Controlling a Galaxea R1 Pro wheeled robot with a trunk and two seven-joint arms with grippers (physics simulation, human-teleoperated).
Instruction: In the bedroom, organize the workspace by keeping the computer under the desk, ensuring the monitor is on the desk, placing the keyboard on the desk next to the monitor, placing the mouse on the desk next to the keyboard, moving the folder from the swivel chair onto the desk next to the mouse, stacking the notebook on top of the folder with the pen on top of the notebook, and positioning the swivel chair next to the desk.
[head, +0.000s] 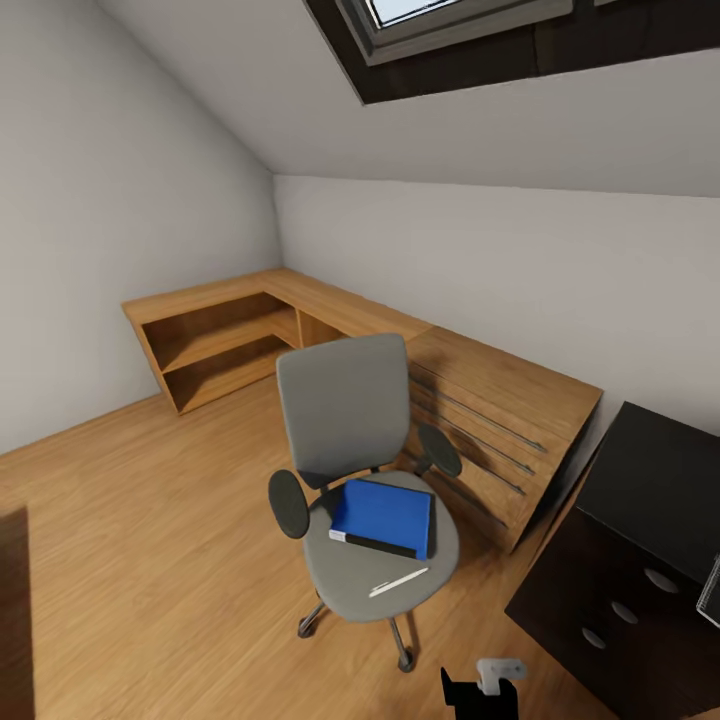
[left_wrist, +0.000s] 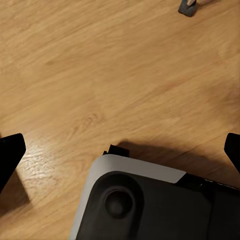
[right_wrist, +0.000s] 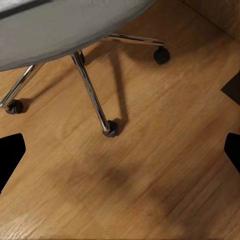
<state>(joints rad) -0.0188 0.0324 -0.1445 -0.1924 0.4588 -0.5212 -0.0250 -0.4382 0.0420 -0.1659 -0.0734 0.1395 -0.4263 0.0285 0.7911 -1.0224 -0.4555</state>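
Both end effectors are hanging low over the floor (left_wrist: 100, 65), fingers spread wide, gripping nothing: left end effector (left_wrist: 120, 150) above the robot's own base, right end effector (right_wrist: 120, 150) near the swivel chair (head: 345, 420) castors.

Risk: chair is sitting on castors, so pushing down on the seat is likely rolling it away; pen (head: 398, 582) is lying loose near the seat's front edge and could roll off.

Seat is carrying the folder (head: 385, 512); a dark slab under it is possibly the notebook, hard to tell.

Counter (head: 655, 480) is standing at right, well apart.

Further back, the wooden shelf unit (head: 215, 340) compartments are looking empty.

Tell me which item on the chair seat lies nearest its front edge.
The pen, the thin pale stick; the blue folder lies farther back toward the backrest of the swivel chair.
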